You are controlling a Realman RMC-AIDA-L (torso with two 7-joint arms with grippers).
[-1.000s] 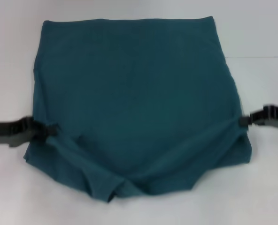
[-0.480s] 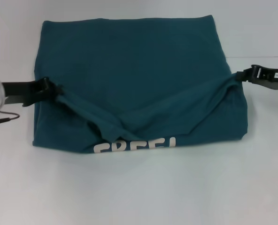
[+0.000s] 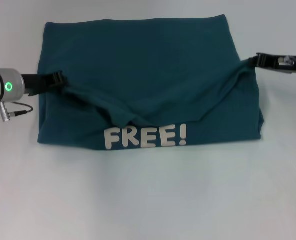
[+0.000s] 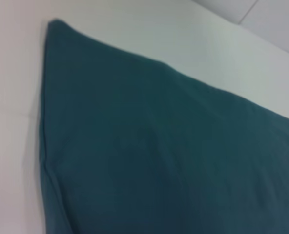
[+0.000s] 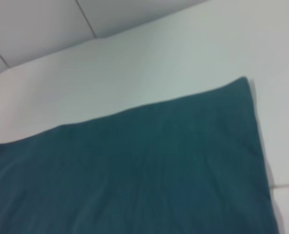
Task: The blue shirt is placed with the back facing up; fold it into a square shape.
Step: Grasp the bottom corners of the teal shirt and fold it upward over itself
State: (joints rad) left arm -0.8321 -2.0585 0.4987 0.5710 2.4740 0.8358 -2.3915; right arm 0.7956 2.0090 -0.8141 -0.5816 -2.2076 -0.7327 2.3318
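You see the blue shirt point(image 3: 148, 75) spread on the white desk point(image 3: 148, 200), its near part folded up so the white "FREE!" lettering point(image 3: 145, 137) faces up along the near fold. Your left gripper point(image 3: 59, 80) has its fingers pinched on the shirt's left edge; your right gripper point(image 3: 252, 61) grips the right edge, both raising cloth

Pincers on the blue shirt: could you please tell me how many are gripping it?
2. The left pincer pinches the blue shirt at its left edge; the right pincer pinches its right edge, both pulling a fold toward the far side.
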